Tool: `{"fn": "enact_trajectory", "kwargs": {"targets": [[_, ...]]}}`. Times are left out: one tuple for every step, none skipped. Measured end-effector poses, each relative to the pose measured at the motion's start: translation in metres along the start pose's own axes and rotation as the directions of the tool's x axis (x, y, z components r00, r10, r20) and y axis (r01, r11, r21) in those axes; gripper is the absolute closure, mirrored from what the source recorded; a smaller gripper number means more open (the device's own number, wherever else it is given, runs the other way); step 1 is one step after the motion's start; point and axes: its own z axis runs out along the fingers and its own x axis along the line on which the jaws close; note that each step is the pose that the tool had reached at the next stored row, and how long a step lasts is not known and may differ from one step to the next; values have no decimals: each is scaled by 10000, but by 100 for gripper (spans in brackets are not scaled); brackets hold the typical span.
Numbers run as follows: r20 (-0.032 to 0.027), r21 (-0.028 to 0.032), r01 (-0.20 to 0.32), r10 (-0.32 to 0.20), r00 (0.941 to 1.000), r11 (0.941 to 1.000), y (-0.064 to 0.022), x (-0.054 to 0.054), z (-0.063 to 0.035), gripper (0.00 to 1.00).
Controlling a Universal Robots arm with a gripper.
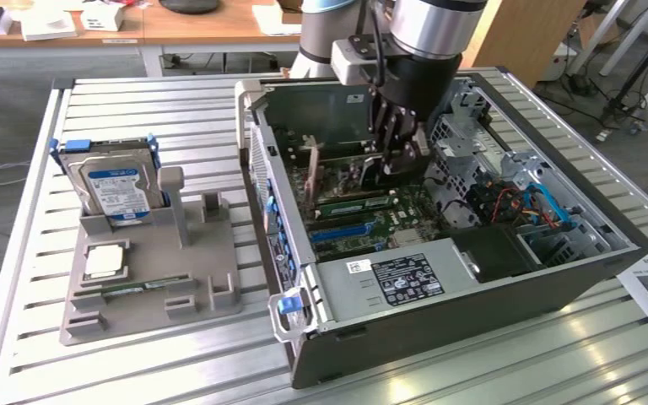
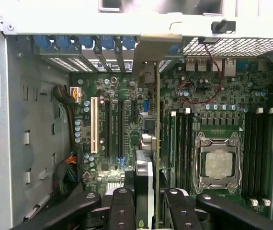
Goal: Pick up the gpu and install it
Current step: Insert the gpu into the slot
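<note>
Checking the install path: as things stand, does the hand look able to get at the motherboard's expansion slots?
Probably yes. The case lies with its side open, the hand is down inside it holding the gpu by the expansion slots, and nothing lies across them.

Gpu (image 2: 144, 170): thin flat card, dark board, silver metal end bracket (image 2: 153, 50). Stands on edge, upright, long side level with motherboard (image 2: 199, 86). Held by claw (image 2: 148, 194), one finger on each flat face, gripped at the end away from bracket. Sits low inside open computer case (image 1: 471, 287), at far middle of case in exterior view, above expansion slot area. Bracket end is still short of case's rear slot wall and its blue latches. Whether bottom edge is seated in slot: cannot tell.
</note>
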Motion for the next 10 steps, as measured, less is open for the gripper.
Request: {"fn": "enact_trajectory", "kwargs": {"targets": [[0, 0, 0, 0, 10000, 10000, 0, 2, 18, 72], [0, 0, 0, 0, 10000, 10000, 0, 3, 36, 72], [1, 1, 0, 0, 10000, 10000, 0, 5, 55, 72], [1, 1, 0, 0, 10000, 10000, 0, 6, 72, 72], [0, 0, -1, 1, 10000, 10000, 0, 7, 91, 72], [1, 0, 0, 0, 10000, 10000, 0, 8, 110, 72], [1, 1, 0, 0, 10000, 10000, 0, 9, 128, 72], [0, 0, 0, 0, 10000, 10000, 0, 9, 145, 72], [0, 0, 0, 0, 10000, 10000, 0, 10, 163, 72], [0, 0, 0, 0, 10000, 10000, 0, 11, 181, 72]]}}
